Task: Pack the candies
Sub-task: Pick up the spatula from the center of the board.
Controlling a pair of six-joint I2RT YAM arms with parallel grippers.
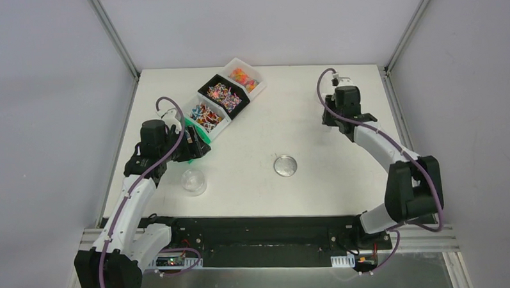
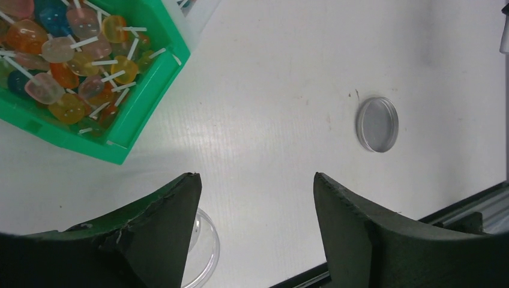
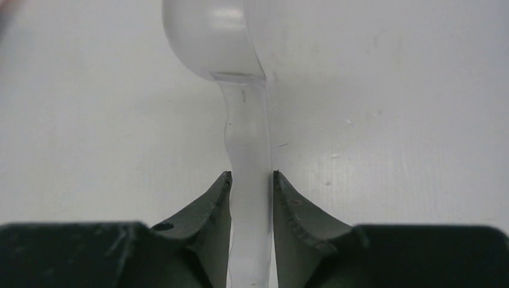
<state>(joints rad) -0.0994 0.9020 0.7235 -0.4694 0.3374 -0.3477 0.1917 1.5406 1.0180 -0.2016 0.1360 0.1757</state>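
Candies: the candies (image 2: 66, 66) lay heaped in four bins on the left half of the worktop (image 1: 316, 129). They were small pieces in orange, pink, yellow and blue, with thin white ends sticking out.
Bin row: the bins stood side by side in a slanted line, running from the far edge, left of its middle, down toward the left edge.
Far end: a far white bin (image 1: 234, 62) held mostly orange pieces.
Second: a black bin (image 1: 206, 89) held a mixed lot.
Third: a near white bin (image 1: 220, 125) also held a mixed lot.
Near end: a green bin (image 2: 143, 102) was partly hidden under the left arm in the top view.
Jar: a clear round jar (image 1: 193, 182) stood upright just on the near side of the green bin, toward the near left corner.
Lid: a clear lid (image 1: 285, 165) lay flat around the middle of the worktop, closer to the near edge and well apart from the jar.
Left gripper: the left gripper (image 2: 255, 180) hovered beside the green bin with its jaws released and spread, nothing between them.
Right gripper: the right gripper (image 3: 252, 175) was near the far right corner, clenched on the handle of a translucent white scoop (image 3: 207, 42).
Scoop: its bowl pointed away from the fingers, over bare worktop.
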